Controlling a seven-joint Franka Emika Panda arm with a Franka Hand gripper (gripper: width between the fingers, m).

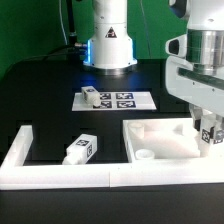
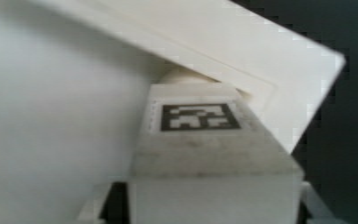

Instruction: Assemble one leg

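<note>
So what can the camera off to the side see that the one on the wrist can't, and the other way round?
Only the exterior view shows the flat white marker board, a small white tagged leg block lying on the black table, and the robot's base. Only the wrist view shows, close up, the tag on the white leg block at the tool. Both show the large white square panel with raised rim and that leg at the tool.
</note>
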